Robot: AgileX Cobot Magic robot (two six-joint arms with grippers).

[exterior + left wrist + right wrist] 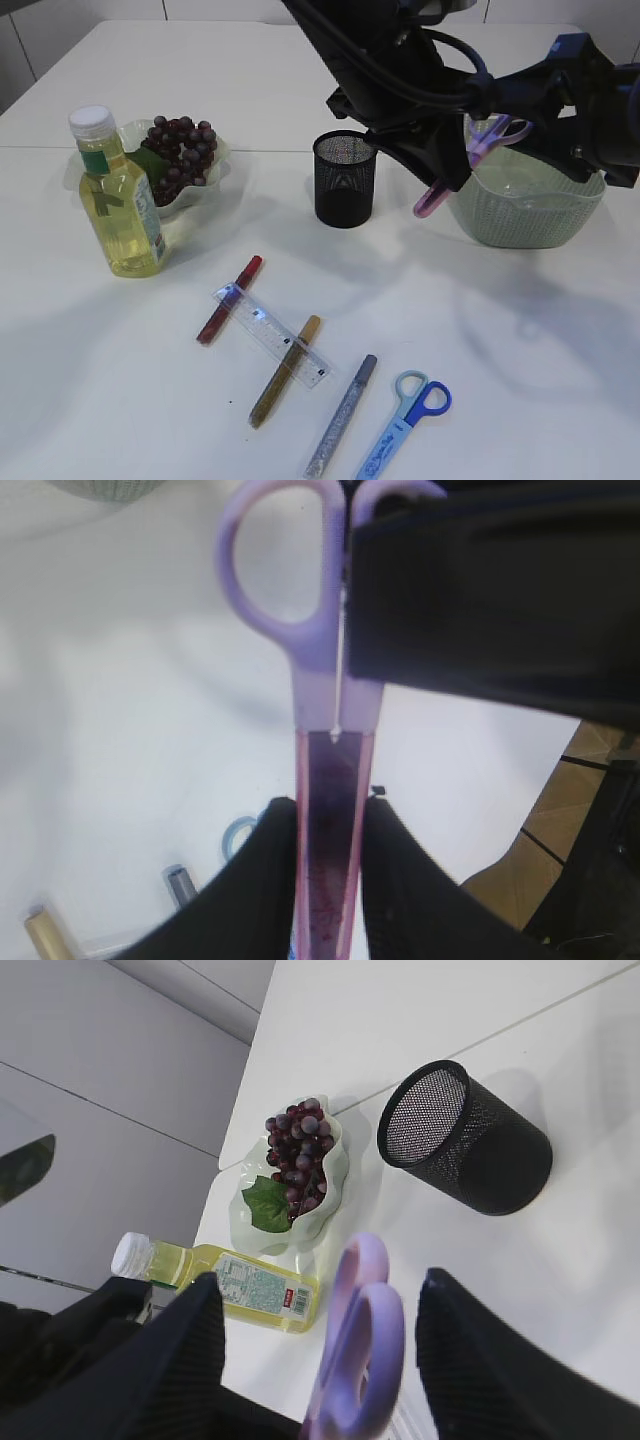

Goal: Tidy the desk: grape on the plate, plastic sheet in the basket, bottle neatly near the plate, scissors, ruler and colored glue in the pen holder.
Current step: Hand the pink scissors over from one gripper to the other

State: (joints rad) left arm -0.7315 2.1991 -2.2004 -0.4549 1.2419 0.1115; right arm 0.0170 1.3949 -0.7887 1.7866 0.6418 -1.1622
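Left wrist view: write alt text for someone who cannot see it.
The left gripper clamps the sheathed blades of purple-handled scissors, handles pointing away from the camera, above a white table. A dark arm part fills the upper right, and glue pens peek in at bottom left.

Purple scissors (330, 780): blade tip runs off the bottom edge in the left wrist view, right handle loop hidden behind a dark arm part; in the exterior view mostly masked by the arms; lower part cut off in the right wrist view; blue scissors (405, 430): tip cut by the lower edge, sheath lettering too small to read; silver glue (342, 415): end cropped; bottle (215, 1275): label print illegible; basket (527, 210): its contents hidden by the arms.
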